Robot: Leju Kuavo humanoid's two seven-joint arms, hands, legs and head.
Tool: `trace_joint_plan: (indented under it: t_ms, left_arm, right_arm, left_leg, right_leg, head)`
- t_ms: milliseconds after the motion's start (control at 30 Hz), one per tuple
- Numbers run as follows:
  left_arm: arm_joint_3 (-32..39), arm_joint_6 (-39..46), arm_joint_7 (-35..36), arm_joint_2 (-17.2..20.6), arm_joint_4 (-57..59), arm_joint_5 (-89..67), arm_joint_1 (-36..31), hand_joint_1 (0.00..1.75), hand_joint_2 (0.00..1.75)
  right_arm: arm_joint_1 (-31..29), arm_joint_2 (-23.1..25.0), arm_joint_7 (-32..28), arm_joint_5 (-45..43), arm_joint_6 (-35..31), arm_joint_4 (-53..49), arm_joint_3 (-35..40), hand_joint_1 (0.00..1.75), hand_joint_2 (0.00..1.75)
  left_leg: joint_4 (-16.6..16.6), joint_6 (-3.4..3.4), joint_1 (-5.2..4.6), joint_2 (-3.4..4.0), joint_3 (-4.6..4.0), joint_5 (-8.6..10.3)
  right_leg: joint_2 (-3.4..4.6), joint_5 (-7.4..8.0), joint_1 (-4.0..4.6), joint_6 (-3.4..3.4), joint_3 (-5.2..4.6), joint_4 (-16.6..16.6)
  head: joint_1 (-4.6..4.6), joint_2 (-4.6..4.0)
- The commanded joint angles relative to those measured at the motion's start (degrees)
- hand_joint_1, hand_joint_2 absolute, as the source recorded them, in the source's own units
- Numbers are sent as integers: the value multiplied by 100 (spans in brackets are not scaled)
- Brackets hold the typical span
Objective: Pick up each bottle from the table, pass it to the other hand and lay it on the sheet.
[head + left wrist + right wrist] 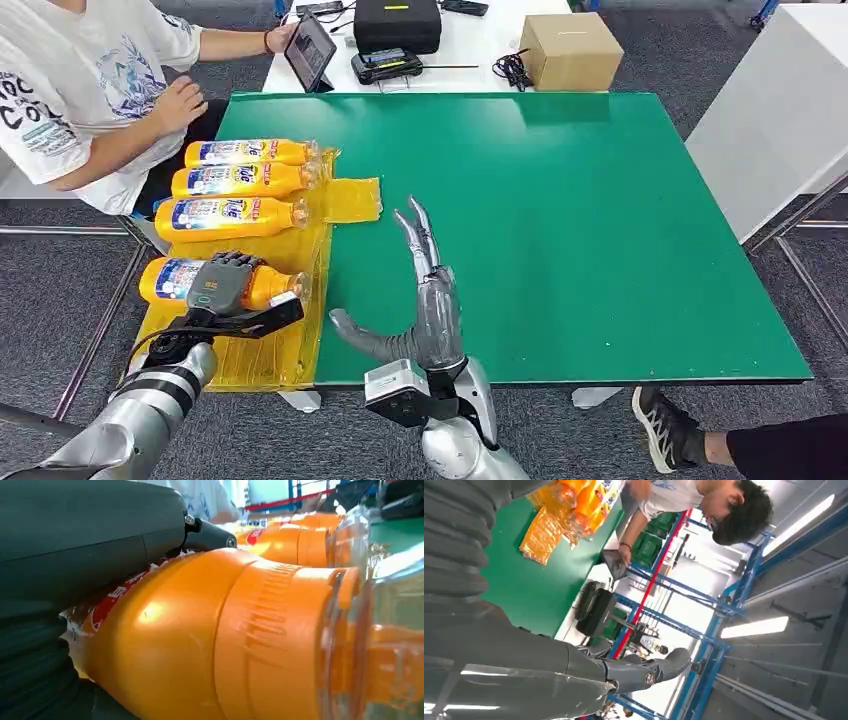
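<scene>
Three orange bottles (240, 183) with blue-and-white labels lie side by side on the yellow sheet (268, 352) at the green table's left edge. Nearer to me a further orange bottle (172, 279) lies on the sheet, and my left hand (226, 287) grips it from above around its middle. The left wrist view shows that bottle (200, 640) close up under my fingers, its clear cap end beside the other bottles. My right hand (425, 296) hovers over the green table (560, 200) right of the sheet, fingers straight and spread, holding nothing.
A person in a white T-shirt (70, 90) sits at the table's left, one hand near the far bottles. Behind the green table a white table holds a tablet (310, 50), a black case (397, 22) and a cardboard box (570, 50). A shoe (660, 425) shows at lower right.
</scene>
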Motion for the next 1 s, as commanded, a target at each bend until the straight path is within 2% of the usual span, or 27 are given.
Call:
trace_joint_plan:
  t_ms: [33,67,267,400,467,533,633,733,833,900,933,1000]
  left_arm:
    - [295,-1081,-357,-32,459,489,-100,0,175]
    - [332,-1176,-420,-40,457,587,-72,0,0]
    - [491,-2098,-558,-65,494,1202,22,0,0]
    - [777,-3027,-753,-64,548,1955,48,0,0]
    - [751,-3072,-762,-48,532,1974,67,0,0]
    - [749,-3096,-770,-47,532,1988,66,0,0]
    - [984,-3503,-841,-54,567,2391,46,0,0]
    - [1476,-4309,-1112,-70,499,3264,86,0,0]
    - [1531,-4274,-1263,-102,392,3495,127,0,0]
    - [1486,-3652,-1582,-269,98,3870,197,0,0]
    - [1419,-2818,-1721,-416,-128,3914,225,0,0]
    - [1361,-2592,-1729,-512,-209,3972,194,0,0]
  right_arm:
    - [-83,-66,43,-65,191,446,94,0,175]
    - [-82,-68,40,-66,201,462,89,0,175]
    - [-104,-63,17,-105,302,574,43,0,175]
    - [-196,-34,-18,-172,353,701,51,0,175]
    - [-221,-20,-24,-188,350,738,54,0,175]
    - [-224,-18,-26,-190,350,744,54,0,175]
    - [-243,-15,-36,-202,358,799,67,0,175]
    - [-313,18,-92,-238,337,1006,107,0,175]
    - [-319,26,-130,-253,298,1045,111,0,175]
    - [-269,-1,-125,-263,260,966,107,0,175]
    - [-237,-4,-91,-246,241,932,102,0,175]
    - [-217,-14,-78,-236,239,899,111,0,175]
  left_leg:
    - [-7,-6,7,11,38,-14]
    - [-7,-4,3,11,29,-9]
    - [-13,-3,-3,0,45,-6]
    - [-15,-5,-3,-13,72,-7]
    - [-20,-7,-1,-12,89,-7]
    - [-16,-4,-5,-43,99,-7]
    - [-21,-5,-1,-38,107,0]
    - [-19,-4,-4,-34,114,0]
    - [-21,-5,-6,-28,121,-1]
    - [-23,-7,-5,-32,121,1]
    - [-27,-9,-2,-30,121,2]
    - [-15,-5,-3,-51,112,2]
  right_leg:
    - [7,-9,9,-10,40,-12]
    - [9,-4,4,-7,29,-11]
    - [-1,-5,-2,-6,47,-13]
    - [-3,-7,-3,-9,77,-15]
    - [-4,-7,-1,-16,94,-19]
    - [-31,-15,-4,-13,110,-13]
    - [-31,-8,-1,-18,115,-23]
    - [-28,-7,-3,-19,124,-18]
    - [-25,-5,-4,-20,128,-17]
    - [-30,-5,-2,-21,129,-20]
    - [-29,-4,0,-25,129,-25]
    - [-48,-10,-1,-18,125,-15]
  head:
    - [0,0]
    - [0,0]
    - [0,0]
    - [0,0]
    - [-2,0]
    - [0,0]
    - [0,0]
    - [0,0]
    - [0,0]
    - [0,0]
    - [0,0]
    - [-2,0]
